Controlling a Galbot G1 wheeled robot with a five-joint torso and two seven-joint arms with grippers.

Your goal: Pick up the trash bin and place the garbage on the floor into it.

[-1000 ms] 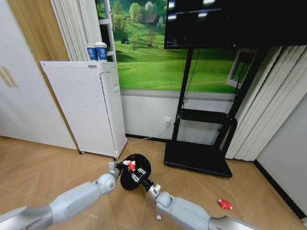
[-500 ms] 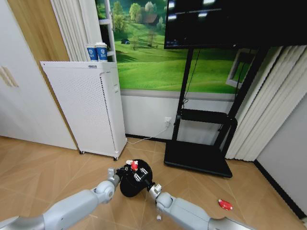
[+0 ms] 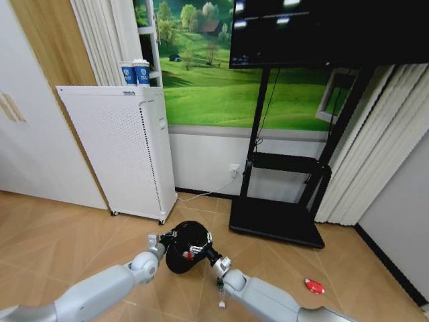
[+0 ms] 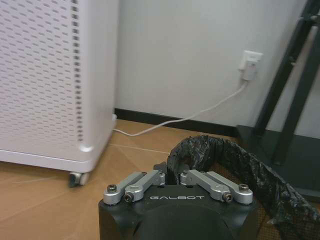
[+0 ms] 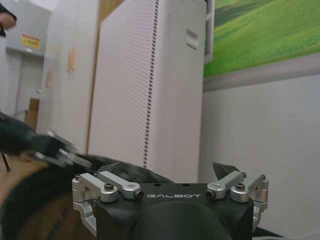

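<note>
Gripping the rim of the small black round mesh trash bin [image 3: 185,247] above the wooden floor [image 3: 60,235], the left gripper [image 3: 169,237] has fingers clamped; the right gripper [image 3: 201,245] hangs over it, fingers apart.

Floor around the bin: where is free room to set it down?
Bare wood lies left of the left tool, before the white unit, and right of the right tool, between the TV stand base and the red wrapper. It is crowded at the bin, where both tools meet.
</note>
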